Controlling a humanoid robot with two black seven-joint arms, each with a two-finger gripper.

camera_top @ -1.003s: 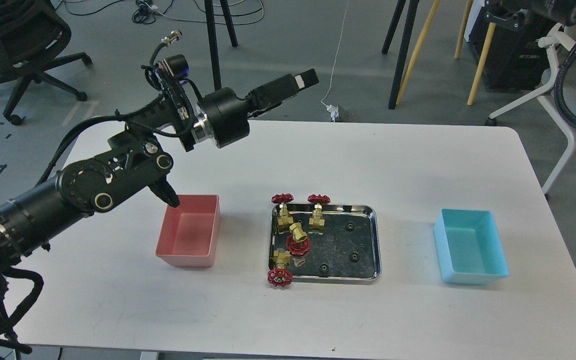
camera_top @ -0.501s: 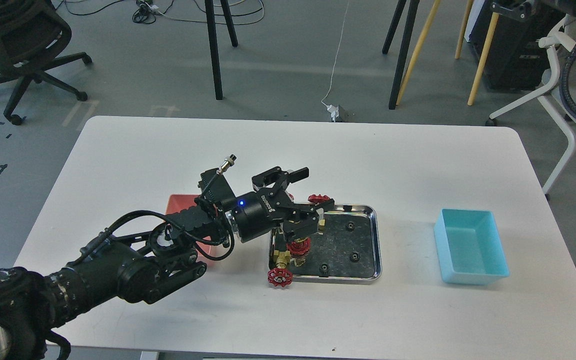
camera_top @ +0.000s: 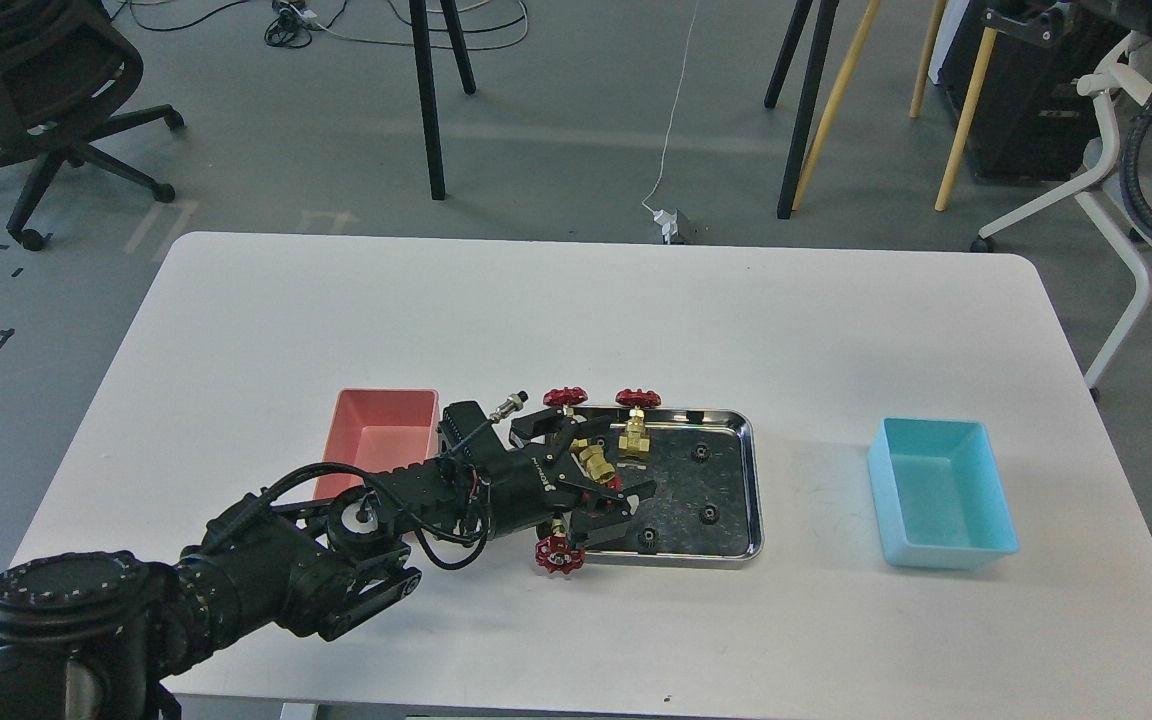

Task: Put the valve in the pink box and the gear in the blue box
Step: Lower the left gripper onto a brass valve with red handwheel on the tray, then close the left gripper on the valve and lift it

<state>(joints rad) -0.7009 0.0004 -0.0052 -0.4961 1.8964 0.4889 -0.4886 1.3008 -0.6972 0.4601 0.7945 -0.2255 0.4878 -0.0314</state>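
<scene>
Steel tray (camera_top: 751,480): polished metal, mirror-glossy floor, bright rim. Valve (camera_top: 594,462): brass-yellow metal body, slight sheen; your neighbouring handwheel (camera_top: 558,556) shows red painted finish, semi-matt. Gears (camera_top: 708,514): black, dull, too small for you to judge finer texture. Pink box (camera_top: 376,420) and blue box (camera_top: 936,490): smooth moulded plastic, satin. Table (camera_top: 836,330): white, matt, smooth. Left gripper (camera_top: 591,465): black, mostly matt, metal connector (camera_top: 506,405) shiny.
</scene>
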